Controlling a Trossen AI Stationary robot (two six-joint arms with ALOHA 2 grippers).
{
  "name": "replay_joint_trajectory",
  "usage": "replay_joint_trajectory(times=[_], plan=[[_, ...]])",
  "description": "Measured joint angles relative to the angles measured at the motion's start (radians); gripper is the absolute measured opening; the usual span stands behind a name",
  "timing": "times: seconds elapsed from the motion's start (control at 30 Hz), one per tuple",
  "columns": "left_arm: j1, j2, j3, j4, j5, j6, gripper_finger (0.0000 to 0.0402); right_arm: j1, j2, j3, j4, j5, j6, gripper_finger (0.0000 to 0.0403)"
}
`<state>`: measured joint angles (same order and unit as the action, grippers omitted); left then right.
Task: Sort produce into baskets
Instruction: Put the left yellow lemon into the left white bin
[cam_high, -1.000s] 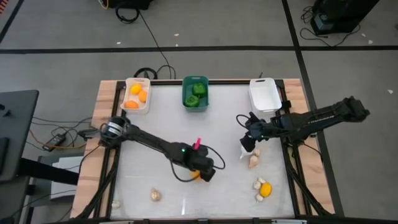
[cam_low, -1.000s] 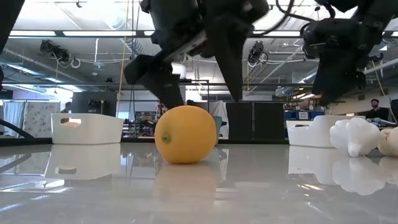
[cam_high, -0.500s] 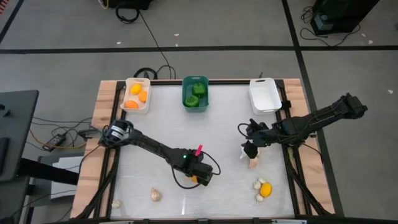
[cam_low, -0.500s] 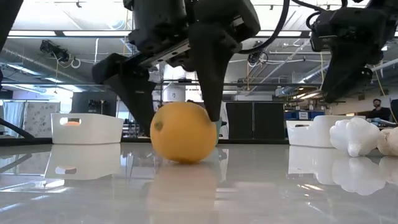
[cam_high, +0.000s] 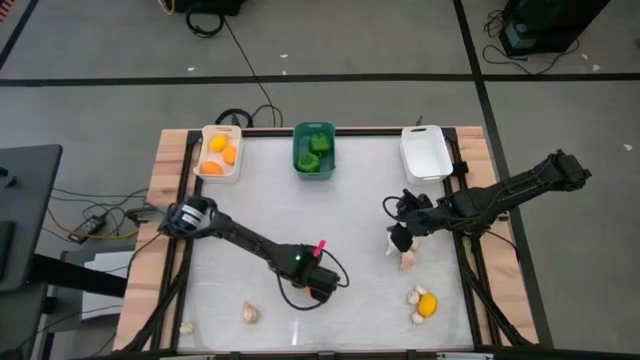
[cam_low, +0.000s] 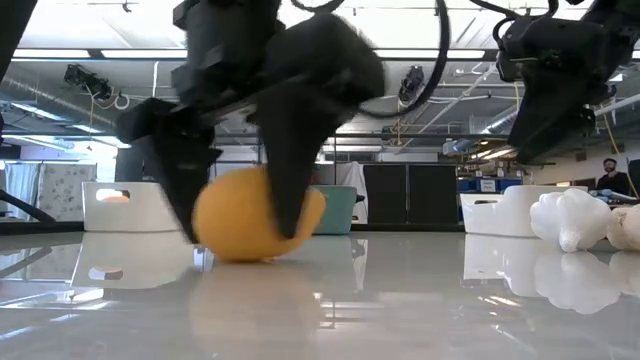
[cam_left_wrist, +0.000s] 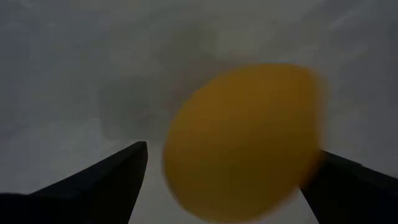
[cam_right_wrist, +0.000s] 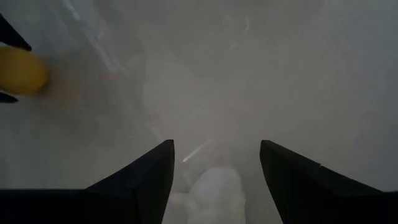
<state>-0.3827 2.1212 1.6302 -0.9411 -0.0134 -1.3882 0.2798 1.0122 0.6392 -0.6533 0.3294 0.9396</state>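
My left gripper (cam_high: 318, 285) is down at the table's near middle, open, with its two fingers on either side of a round orange-yellow fruit (cam_left_wrist: 242, 143) that rests on the tabletop (cam_low: 258, 215). My right gripper (cam_high: 402, 240) is open and empty at the right, just above a pale garlic-like bulb (cam_right_wrist: 214, 190), which lies on the table beside another bulb (cam_high: 407, 260). In the low view it hangs over those bulbs (cam_low: 570, 218). My left gripper comes from above, pointing down, with a finger on each side of the fruit. One finger (cam_left_wrist: 348, 186) lies against the fruit's side (cam_left_wrist: 311, 168); the other finger (cam_left_wrist: 118, 180) stands a little apart from it. The fruit's underside is on the table.
At the far edge stand a white basket (cam_high: 205, 160) with orange fruits, a teal basket (cam_high: 299, 152) with green peppers, and a white basket (cam_high: 425, 152). A yellow fruit (cam_high: 428, 305) with bulbs lies near right; more bulbs (cam_high: 250, 313) (cam_high: 186, 326) lie near left.
My left gripper has gone down and a little toward the table's near edge, and its fingers have come around the fruit. The fruit has shifted along the table. My right gripper has stayed almost still.
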Motion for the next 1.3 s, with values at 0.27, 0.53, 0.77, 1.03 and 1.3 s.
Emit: replay_joint_trajectory(times=[0.27,0.53,0.77,1.03,1.3], plan=[[0.015,0.007,0.0,-0.065,0.009,0.088,0.0387,-0.023,0.0,0.0,0.001,0.003,0.003,0.0248],[0.05,0.007,0.0,-0.078,0.008,0.177,0.0303,-0.049,0.0,0.0,0.002,0.003,0.002,0.0248],[0.068,0.007,0.0,-0.078,0.012,0.238,0.0312,-0.05,0.0,0.0,0.002,0.002,0.01,0.0248],[0.088,0.006,0.033,-0.104,0.003,0.295,0.0305,-0.057,0.0,0.0,0.002,0.021,0.037,0.0248],[0.121,0.003,0.131,-0.218,-0.066,0.391,0.0308,-0.062,0.0,0.0,0.002,0.019,0.038,0.0248]])
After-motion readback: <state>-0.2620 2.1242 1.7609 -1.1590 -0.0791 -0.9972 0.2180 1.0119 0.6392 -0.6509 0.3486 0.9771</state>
